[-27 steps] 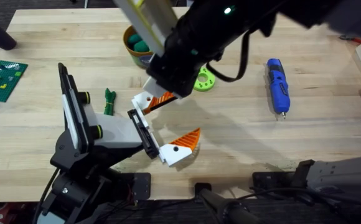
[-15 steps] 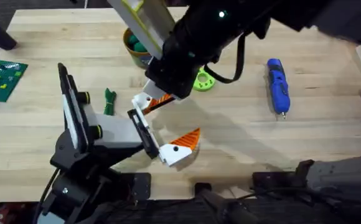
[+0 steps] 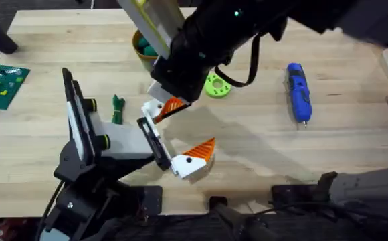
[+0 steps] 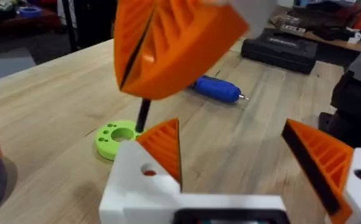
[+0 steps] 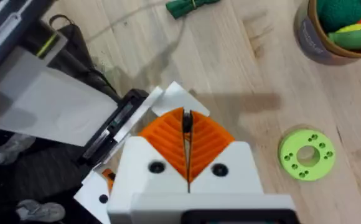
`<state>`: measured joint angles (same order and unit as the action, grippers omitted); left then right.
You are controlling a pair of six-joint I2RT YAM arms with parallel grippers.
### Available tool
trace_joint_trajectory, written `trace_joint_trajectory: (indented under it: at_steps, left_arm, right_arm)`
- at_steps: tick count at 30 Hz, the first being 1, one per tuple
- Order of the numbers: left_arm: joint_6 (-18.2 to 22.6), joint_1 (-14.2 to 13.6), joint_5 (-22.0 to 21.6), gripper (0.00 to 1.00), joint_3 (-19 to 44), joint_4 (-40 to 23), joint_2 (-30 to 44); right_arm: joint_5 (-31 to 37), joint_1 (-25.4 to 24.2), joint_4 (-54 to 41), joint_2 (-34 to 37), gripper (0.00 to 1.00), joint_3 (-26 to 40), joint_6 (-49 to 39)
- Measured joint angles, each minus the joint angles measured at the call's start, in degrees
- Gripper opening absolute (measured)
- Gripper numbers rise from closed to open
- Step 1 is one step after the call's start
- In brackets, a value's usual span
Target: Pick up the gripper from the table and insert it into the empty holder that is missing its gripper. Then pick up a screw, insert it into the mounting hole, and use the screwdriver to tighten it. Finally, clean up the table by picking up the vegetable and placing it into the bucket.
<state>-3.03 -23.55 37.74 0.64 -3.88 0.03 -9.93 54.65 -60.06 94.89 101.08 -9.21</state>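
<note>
Nearest my bases, the holder [image 3: 152, 141] is sitting across the front of my left arm's white-grey body [image 3: 122, 142]. One white, orange-tipped finger [image 3: 192, 159] is sitting at its near end. The gripper [image 3: 159, 109] is lying against the holder's far end, its orange wedge pointing away from my left arm. I cannot tell whether it is fully seated.

My left gripper [image 4: 230, 127] is standing wide apart with nothing between the two wedges. My right gripper [image 5: 187, 134] is hovering just over the gripper block. Its orange pads [image 4: 168, 43] are pressing together on a thin dark pin [image 4: 143, 115] that is sticking out below them.

Farther out, the vegetable [image 3: 118, 108] is lying beside my left arm's black plate [image 3: 72, 110]. The lime-green ring [image 3: 217, 86] is resting past my right gripper. The screwdriver [image 3: 298, 91] is lying well off to the right. Farthest away, the bucket [image 3: 139, 59] is standing partly hidden behind my right arm, with toy pieces showing inside it.
</note>
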Motion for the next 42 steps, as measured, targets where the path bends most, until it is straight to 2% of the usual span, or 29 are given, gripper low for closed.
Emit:
trace_joint_trajectory:
  at_steps: [6, 11, 18, 29, 42]
  left_arm:
    - [0.0, 0.0, 0.0, 0.984, 0.0, 0.02, 0.0]
    - [0.0, 0.0, 0.0, 0.984, 0.0, 0.0, 0.0]
    - [-0.02, 0.0, 0.0, 0.984, 0.0, 0.0, 0.0]
    - [-0.02, 0.0, 0.0, 0.984, 0.0, 0.0, 0.0]
    - [-0.02, 0.0, 0.0, 0.984, 0.0, 0.0, 0.0]
  right_arm:
    - [0.04, 1.06, -0.79, 1.03, 0.007, 0.39, 0.64]
    - [1.15, 2.58, -4.38, 4.74, 0.007, 3.61, 1.42]
    - [1.79, 3.21, -6.22, 5.33, 0.007, 6.55, 1.94]
    - [5.59, 3.19, -6.59, 5.35, 0.007, 6.67, 1.95]
    - [6.05, 3.19, -6.27, 6.57, 0.007, 6.75, 1.95]
